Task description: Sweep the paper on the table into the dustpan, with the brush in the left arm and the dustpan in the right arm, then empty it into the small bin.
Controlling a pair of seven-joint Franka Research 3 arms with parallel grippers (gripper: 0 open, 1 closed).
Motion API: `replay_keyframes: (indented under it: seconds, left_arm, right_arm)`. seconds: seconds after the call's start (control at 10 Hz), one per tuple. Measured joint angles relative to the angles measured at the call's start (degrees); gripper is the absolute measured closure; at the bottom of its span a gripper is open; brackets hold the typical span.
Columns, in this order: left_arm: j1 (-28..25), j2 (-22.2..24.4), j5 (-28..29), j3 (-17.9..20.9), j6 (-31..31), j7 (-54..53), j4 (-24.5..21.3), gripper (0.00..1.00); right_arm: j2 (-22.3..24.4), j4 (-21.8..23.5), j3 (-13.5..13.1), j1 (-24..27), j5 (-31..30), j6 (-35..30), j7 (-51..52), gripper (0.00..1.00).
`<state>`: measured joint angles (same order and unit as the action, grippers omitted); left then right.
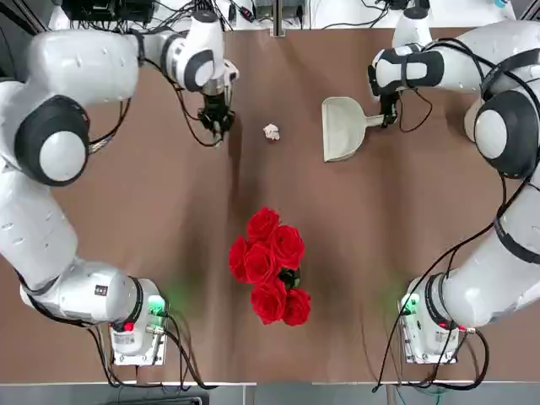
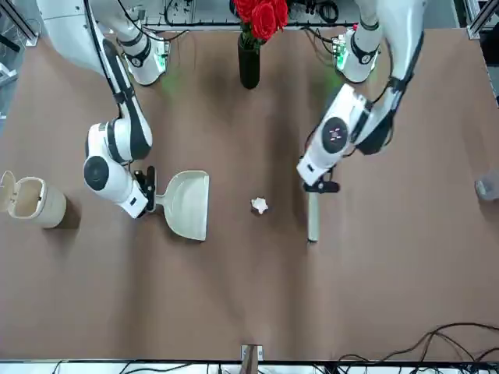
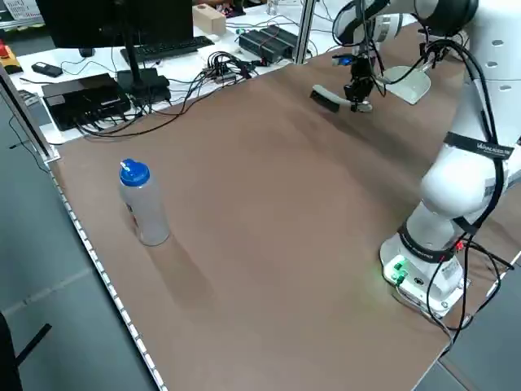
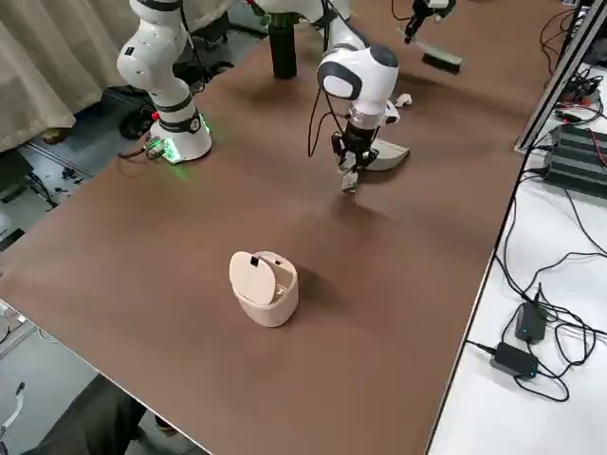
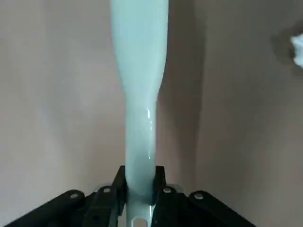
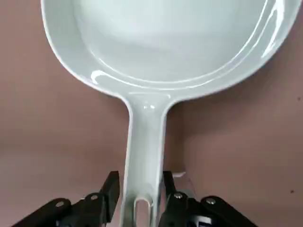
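Holding the brush (image 2: 313, 218) by its handle, the left gripper (image 5: 141, 174) has its fingers closed on both sides of it, above the surface (image 1: 169, 236). The right gripper (image 6: 141, 177) is at the dustpan (image 1: 342, 131), its fingers parted just enough to stand either side of the handle (image 6: 145, 151), with a thin gap showing along one side. The paper (image 1: 271, 132), a small white wad, lies on the surface between the brush and the dustpan, touching neither. Well out to the right of the dustpan, the bin (image 4: 266, 294) stands upright with its flap (image 4: 252, 279) raised. Red roses (image 1: 268, 261) stand in a dark vase (image 2: 249, 64) between the arms, and a blue-capped bottle (image 3: 145, 208) stands over on the left side.
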<state>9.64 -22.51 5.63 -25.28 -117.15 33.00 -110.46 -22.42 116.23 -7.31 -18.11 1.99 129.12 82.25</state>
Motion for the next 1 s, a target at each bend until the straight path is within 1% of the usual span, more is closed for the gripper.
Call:
replay_keyframes:
  seconds: [0.1, 0.2, 0.3, 0.5, 0.7, 1.0]
  left_arm:
    - [1.8, -2.0, 0.0, 0.0, 0.3, 0.9, 1.8, 0.73]
    - [3.5, -3.9, 0.0, 0.0, 0.3, 1.2, 3.4, 0.73]
    - [5.2, -5.6, 0.0, 0.0, 0.5, 1.4, 4.8, 0.73]
    - [8.2, -7.8, 0.0, 0.0, 0.8, 1.9, 5.9, 0.73]
    - [10.2, -8.6, 0.0, 0.1, 1.2, 3.6, 6.2, 0.73]
    - [11.4, -9.2, 0.0, 0.1, 1.3, 6.1, 6.3, 0.73]
  right_arm:
    - [0.0, 0.0, 0.0, -0.2, 0.0, 0.0, -0.2, 0.6]
    - [0.0, 0.0, -0.1, -0.2, 0.0, -0.1, -0.3, 0.67]
    - [0.0, 0.0, -0.1, -0.3, 0.0, -0.1, -0.6, 0.67]
    - [0.0, 0.0, -0.1, -0.3, 0.0, -0.1, -0.7, 0.67]
    - [0.0, 0.0, -0.1, -0.8, 0.0, -0.1, -2.5, 0.67]
    - [0.1, 0.0, -0.1, -3.3, 0.0, -0.1, -7.4, 0.67]
